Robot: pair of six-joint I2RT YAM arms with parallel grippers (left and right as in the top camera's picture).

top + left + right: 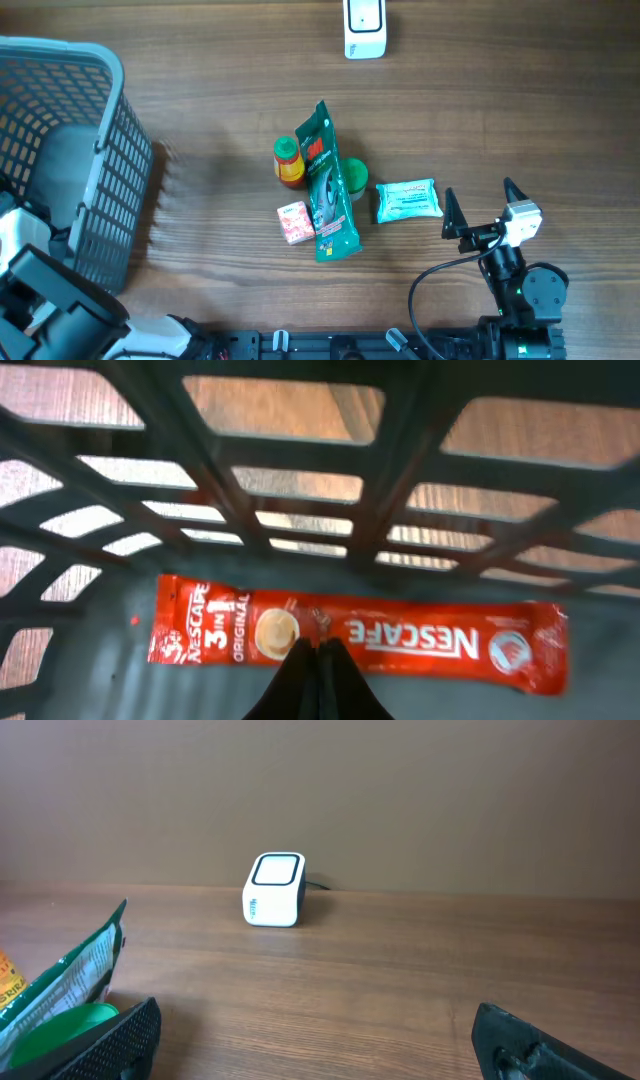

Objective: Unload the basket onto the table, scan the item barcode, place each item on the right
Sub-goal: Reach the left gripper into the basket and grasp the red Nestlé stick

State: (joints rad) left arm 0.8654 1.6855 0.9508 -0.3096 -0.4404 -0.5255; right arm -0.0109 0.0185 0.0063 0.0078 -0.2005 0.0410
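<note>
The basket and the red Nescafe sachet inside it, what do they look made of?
Basket: probably moulded plastic, matte grey, judging by its uniform lattice walls. Sachet: likely thin printed plastic or foil laminate, slightly glossy, judging by its flat shape and soft sheen.

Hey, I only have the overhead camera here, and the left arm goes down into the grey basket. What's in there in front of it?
Observer: The left wrist view shows a red Nescafe sachet lying flat on the floor of the basket.
Operator: Are the fingers on it?
Observer: The left fingers are closed together, tips over the sachet's near edge. I cannot tell whether they pinch it.
Operator: Any barcode showing?
Observer: None on the face that is up, only the brand print.
</note>
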